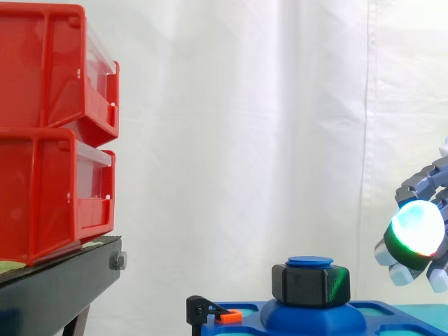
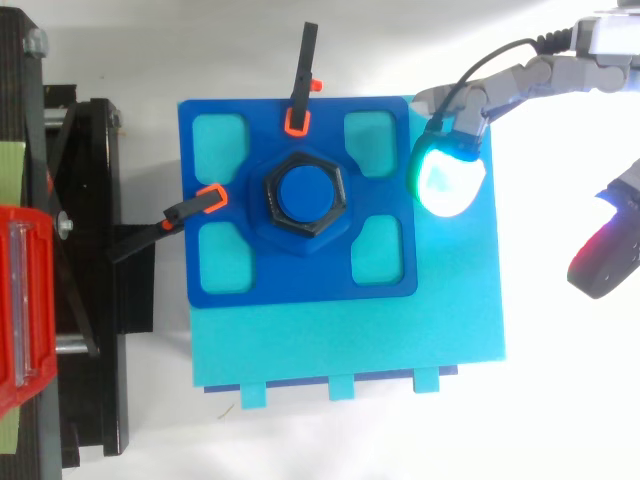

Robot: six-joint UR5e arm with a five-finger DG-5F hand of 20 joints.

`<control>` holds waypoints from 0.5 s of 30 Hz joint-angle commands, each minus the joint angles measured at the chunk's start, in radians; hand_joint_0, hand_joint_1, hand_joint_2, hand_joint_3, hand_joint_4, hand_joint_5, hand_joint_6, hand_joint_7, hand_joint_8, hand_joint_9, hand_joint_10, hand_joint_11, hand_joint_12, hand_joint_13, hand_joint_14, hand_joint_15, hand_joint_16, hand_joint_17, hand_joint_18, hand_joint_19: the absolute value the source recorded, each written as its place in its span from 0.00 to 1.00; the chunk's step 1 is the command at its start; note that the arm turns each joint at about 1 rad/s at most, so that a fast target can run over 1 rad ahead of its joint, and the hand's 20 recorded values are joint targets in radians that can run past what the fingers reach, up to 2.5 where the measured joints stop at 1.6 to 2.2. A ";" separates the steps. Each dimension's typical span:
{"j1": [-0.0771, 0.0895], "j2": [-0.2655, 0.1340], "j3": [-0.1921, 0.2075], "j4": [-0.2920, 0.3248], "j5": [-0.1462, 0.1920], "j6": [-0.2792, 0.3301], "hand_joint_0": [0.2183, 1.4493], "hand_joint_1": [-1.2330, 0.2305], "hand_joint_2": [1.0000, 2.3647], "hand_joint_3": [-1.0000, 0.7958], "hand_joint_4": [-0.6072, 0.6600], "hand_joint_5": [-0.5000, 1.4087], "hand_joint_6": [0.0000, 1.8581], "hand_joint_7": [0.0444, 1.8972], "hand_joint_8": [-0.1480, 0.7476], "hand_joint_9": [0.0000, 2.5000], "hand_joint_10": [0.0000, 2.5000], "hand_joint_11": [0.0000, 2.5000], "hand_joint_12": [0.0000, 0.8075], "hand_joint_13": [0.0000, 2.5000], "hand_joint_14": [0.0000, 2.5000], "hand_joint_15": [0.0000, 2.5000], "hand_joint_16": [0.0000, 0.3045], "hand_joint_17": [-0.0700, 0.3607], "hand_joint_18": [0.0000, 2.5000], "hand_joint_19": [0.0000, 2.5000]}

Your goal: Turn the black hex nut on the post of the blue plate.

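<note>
Black hex nut (image 1: 311,285) on post (image 1: 310,261), hand (image 2: 447,176) near, not touching

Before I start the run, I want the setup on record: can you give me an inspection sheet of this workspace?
Surface: teal base carries the blue plate, with two black clamps at its edges.
Job's things: black hex nut sits on the post at the plate's middle.
Clutter: nothing seen.
Hand: hand open, beside the plate's edge, apart from the nut, holding nothing.
Cables: black cable along the arm to the hand.
Surroundings: red bins stacked on a black stand; white curtain behind.
</note>
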 commanded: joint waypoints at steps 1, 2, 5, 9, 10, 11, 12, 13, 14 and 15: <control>0.000 0.000 0.000 0.000 0.000 0.000 0.18 0.45 0.00 0.28 0.71 0.14 0.27 0.42 0.50 0.13 0.00 0.01 0.49 0.11 0.00 0.04 0.19 0.46 0.12 0.14; 0.000 -0.001 0.000 0.000 0.000 0.000 0.18 0.45 0.00 0.28 0.71 0.14 0.27 0.42 0.50 0.13 0.00 0.01 0.49 0.11 0.00 0.04 0.19 0.46 0.12 0.14; 0.000 0.000 0.000 0.000 0.000 0.000 0.18 0.45 0.00 0.28 0.71 0.14 0.27 0.42 0.50 0.13 0.00 0.01 0.49 0.11 0.00 0.04 0.19 0.46 0.12 0.14; 0.000 0.000 0.000 0.000 0.000 0.000 0.18 0.45 0.00 0.28 0.71 0.14 0.27 0.42 0.49 0.13 0.00 0.01 0.49 0.11 0.00 0.04 0.19 0.46 0.12 0.14; 0.000 0.000 0.000 0.000 0.000 0.000 0.18 0.45 0.00 0.28 0.71 0.14 0.27 0.42 0.50 0.13 0.00 0.01 0.48 0.11 0.00 0.04 0.19 0.46 0.12 0.14; 0.000 0.000 0.000 0.000 0.000 0.000 0.19 0.45 0.00 0.28 0.71 0.14 0.27 0.42 0.49 0.13 0.00 0.01 0.48 0.11 0.00 0.04 0.18 0.46 0.12 0.14; 0.000 0.000 0.000 0.000 0.000 0.000 0.19 0.46 0.00 0.28 0.71 0.14 0.27 0.42 0.49 0.13 0.00 0.01 0.48 0.11 0.00 0.04 0.18 0.46 0.12 0.14; 0.000 0.000 0.000 0.000 0.000 0.000 0.19 0.46 0.00 0.28 0.71 0.14 0.27 0.42 0.49 0.13 0.00 0.01 0.48 0.11 0.00 0.04 0.18 0.46 0.12 0.14; 0.000 0.000 0.000 0.000 0.000 0.000 0.19 0.46 0.00 0.28 0.71 0.14 0.27 0.42 0.49 0.13 0.00 0.01 0.48 0.11 0.00 0.04 0.18 0.45 0.12 0.14; 0.000 0.000 0.000 0.000 0.000 0.000 0.19 0.46 0.00 0.28 0.71 0.14 0.27 0.42 0.49 0.13 0.00 0.01 0.48 0.11 0.00 0.04 0.18 0.45 0.12 0.14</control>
